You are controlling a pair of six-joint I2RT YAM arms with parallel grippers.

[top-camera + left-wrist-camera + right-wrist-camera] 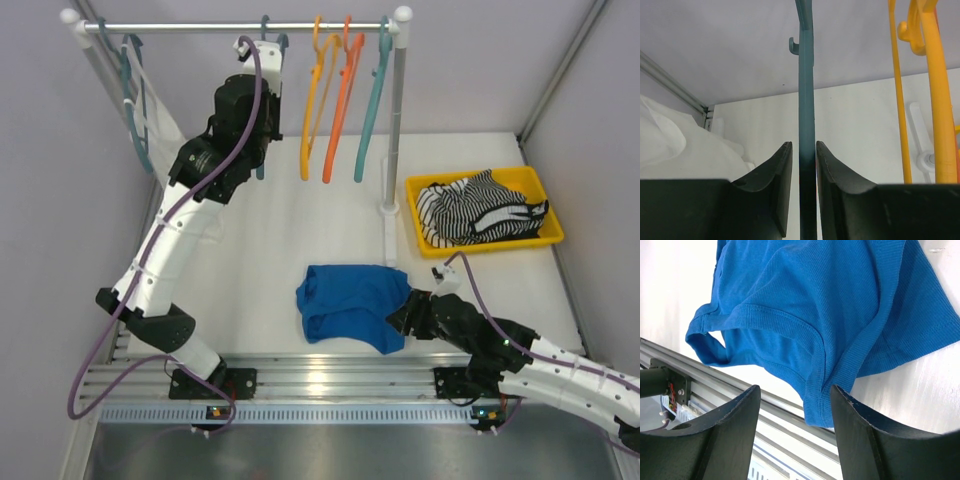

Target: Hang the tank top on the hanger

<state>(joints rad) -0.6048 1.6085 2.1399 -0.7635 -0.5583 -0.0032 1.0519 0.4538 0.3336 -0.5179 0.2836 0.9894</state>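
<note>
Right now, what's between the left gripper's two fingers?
The hanger: its thin upright bar stands inside the left gripper, shown in the left wrist view.

No legible text, label, brand, number or sign in any view. Tank top (pixel 840 305): plain ribbed fabric, no readable tag. Hanger (pixel 806 125): plain shaft, no readable marking. Yellow tray (pixel 413 210): no readable lettering. Arm housings: any marks too small to read.
</note>
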